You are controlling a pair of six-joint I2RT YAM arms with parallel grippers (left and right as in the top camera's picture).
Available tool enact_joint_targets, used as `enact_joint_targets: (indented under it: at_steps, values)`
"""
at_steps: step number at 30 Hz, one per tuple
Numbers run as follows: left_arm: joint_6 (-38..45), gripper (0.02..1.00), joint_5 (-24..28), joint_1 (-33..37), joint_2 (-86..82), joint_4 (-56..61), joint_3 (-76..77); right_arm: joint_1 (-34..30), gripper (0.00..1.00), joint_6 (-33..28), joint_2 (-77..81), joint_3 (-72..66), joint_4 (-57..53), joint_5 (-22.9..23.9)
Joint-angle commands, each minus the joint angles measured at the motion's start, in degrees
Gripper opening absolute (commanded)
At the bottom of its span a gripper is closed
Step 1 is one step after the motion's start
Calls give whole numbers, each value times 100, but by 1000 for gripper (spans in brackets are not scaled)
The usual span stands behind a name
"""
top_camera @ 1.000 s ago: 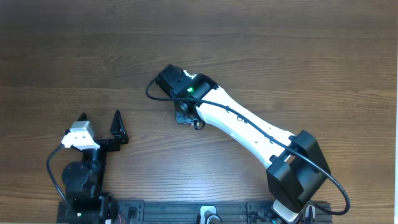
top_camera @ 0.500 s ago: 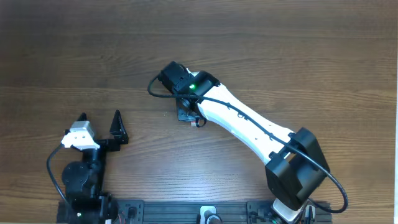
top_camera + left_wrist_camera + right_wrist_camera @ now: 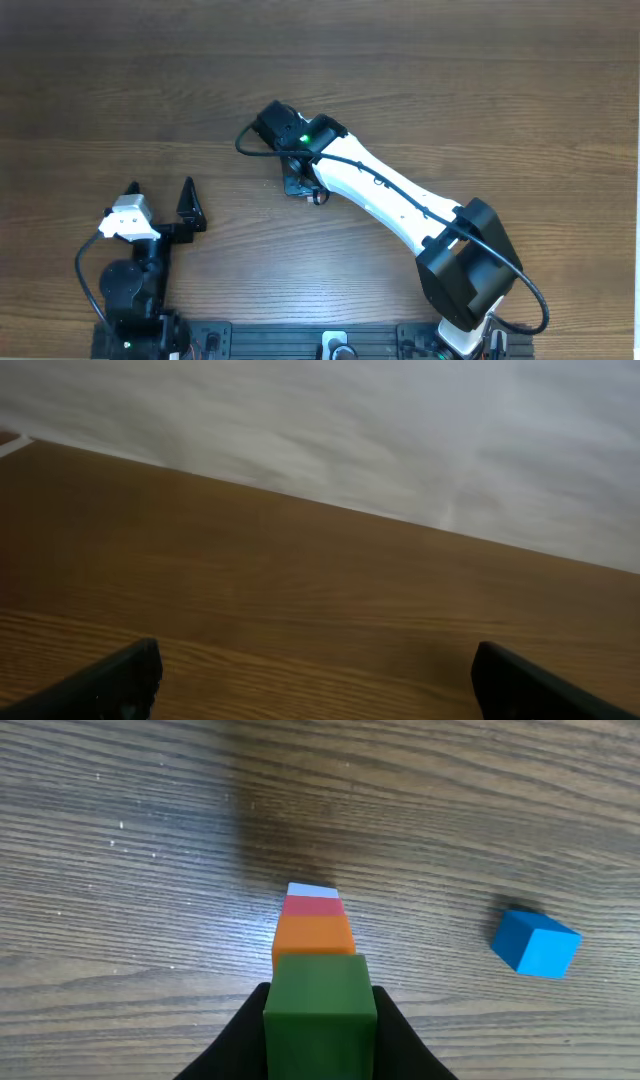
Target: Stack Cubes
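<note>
- The right pincer point(image 3: 320, 1032) is closed on the green cube point(image 3: 320, 1003), one finger on each side face. This leaves the cube's underside free to meet the stack.
- The green cube sits squarely over the orange cube point(image 3: 314, 936), with the red cube point(image 3: 313, 906) and a pale cube point(image 3: 313, 891) beneath. Whether green already rests on orange cannot be told.
- Judged from this, the placing is nearly done. A straight release should keep the column true, while any sideways drag could topple it.
- The blue cube point(image 3: 535, 942) lies alone on the desk, well apart from the stack (likely the next one).
- The left pincer point(image 3: 161, 197) is parked near its base, fingers spread wide and holding nothing.
- The desk point(image 3: 480, 90) is brown wood with a fine grain, and a plain pale wall point(image 3: 400, 430) rises behind its far edge.
</note>
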Motion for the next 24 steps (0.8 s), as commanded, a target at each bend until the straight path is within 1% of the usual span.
enact_joint_targets:
  at_steps: [1,24]
  values:
    - [63,998,59,31,-28,-24,-20,-37,106,-42,59,122,59,-33]
    - [63,1000,59,31,-28,-24,-20,-37,134,-42,140,120,103,-50]
